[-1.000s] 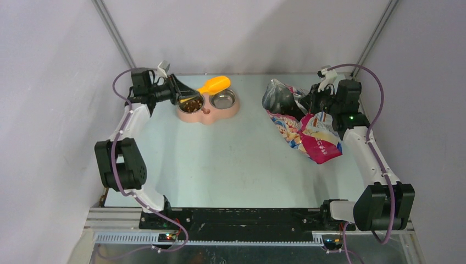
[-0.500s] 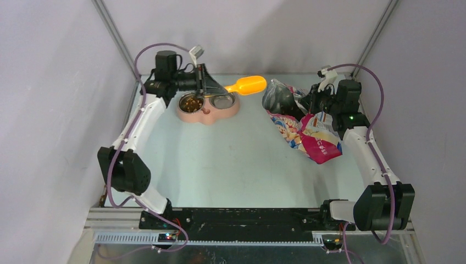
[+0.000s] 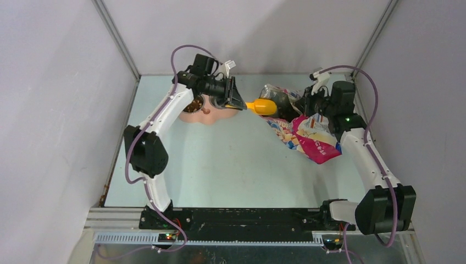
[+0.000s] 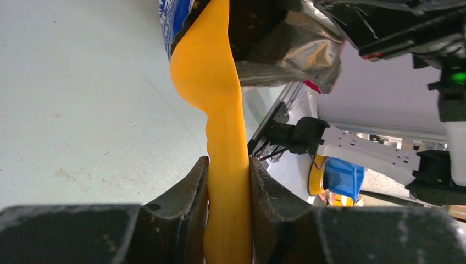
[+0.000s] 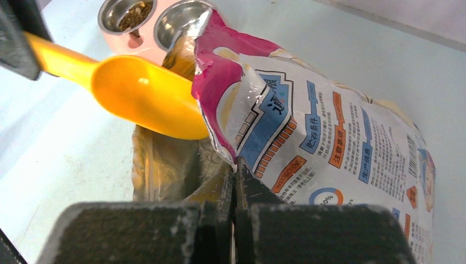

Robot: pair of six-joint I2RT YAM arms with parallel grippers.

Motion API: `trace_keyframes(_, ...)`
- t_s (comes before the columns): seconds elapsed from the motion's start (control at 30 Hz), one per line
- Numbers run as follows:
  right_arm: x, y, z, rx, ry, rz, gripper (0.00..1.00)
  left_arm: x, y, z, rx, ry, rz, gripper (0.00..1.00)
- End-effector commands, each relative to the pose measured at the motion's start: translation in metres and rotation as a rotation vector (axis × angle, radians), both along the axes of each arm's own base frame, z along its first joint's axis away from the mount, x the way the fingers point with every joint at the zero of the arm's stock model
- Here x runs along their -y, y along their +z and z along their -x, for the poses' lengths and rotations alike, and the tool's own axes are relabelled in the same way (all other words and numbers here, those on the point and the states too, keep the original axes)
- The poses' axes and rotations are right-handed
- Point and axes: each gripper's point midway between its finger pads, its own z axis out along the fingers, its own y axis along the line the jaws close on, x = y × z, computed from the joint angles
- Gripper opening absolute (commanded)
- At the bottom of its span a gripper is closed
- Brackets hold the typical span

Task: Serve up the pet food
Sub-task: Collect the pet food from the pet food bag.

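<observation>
The left tool (image 4: 228, 168) pinches the handle of the yellow plastic scoop (image 5: 145, 96), jaws bearing on both sides. The scoop's bowl is empty and sits at the mouth of the glossy blue, pink and white printed food bag (image 5: 329, 126), judged placed to dip for a load. The right tool (image 5: 233, 176) is pressed together on the bag's upper edge, lifting it so the foil-lined mouth gapes toward the scoop.

The pet food (image 5: 134, 15), small dark-brown dry pellets, lies in a shallow, uneven layer in one steel bowl of the pink twin-bowl feeder (image 5: 140, 44) at the far side of the bench (image 3: 231, 165). The neighbouring steel bowl (image 5: 178, 25) shows bare metal. The bag's contents cannot be made out.
</observation>
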Motion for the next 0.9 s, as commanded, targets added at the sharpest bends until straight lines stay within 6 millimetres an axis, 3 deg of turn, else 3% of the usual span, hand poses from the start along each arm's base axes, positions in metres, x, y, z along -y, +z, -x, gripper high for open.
trace_keyframes(0.0,-0.01,0.007,0.01,0.06,0.046,0.06,0.0,0.003,-0.009,0.0,0.035,-0.002,-0.089,0.0)
trace_keyframes(0.47,-0.061,-0.005,0.028,0.082,0.196,0.143,0.0,0.02,-0.087,0.017,-0.068,-0.006,-0.275,0.0)
trace_keyframes(0.87,-0.077,-0.014,0.033,0.063,0.24,0.148,0.0,0.058,-0.146,-0.002,-0.253,0.016,-0.225,0.0)
